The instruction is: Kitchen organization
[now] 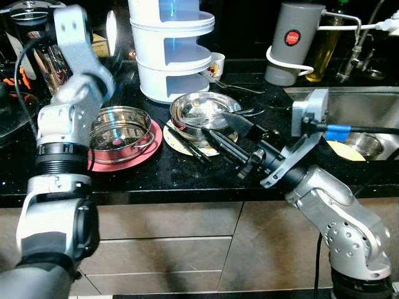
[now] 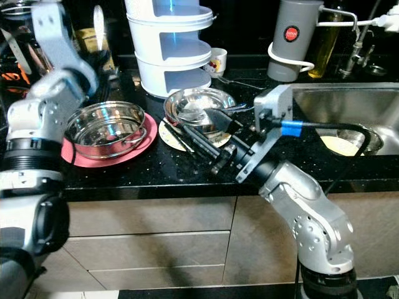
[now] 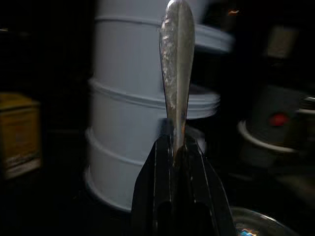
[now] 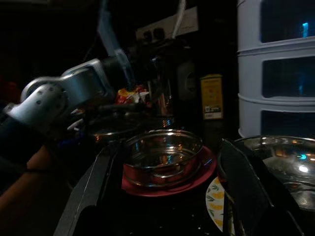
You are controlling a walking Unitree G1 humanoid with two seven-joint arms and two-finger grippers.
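My left gripper [image 3: 173, 142] is raised over the back left of the counter, shut on the handle of a silver spoon [image 3: 176, 64] that stands upright in front of the white tiered container [image 1: 171, 50]. The spoon's handle shines beside my left arm. My right gripper [image 1: 215, 126] hangs open, low over the counter, at the near rim of a steel bowl [image 1: 199, 109] that rests on a yellow-patterned plate [image 1: 177, 140]. Left of them a two-handled steel pot [image 1: 121, 131] sits on a red plate [image 1: 148, 148].
Black counter [image 1: 187, 177] with drawers below. At the back are a small cup [image 1: 216, 65], loose forks [image 1: 240, 86], a grey jug [image 1: 293, 40] and an oil bottle [image 1: 325, 43]. The sink [image 1: 368, 109] on the right holds dishes. Appliances crowd the far left.
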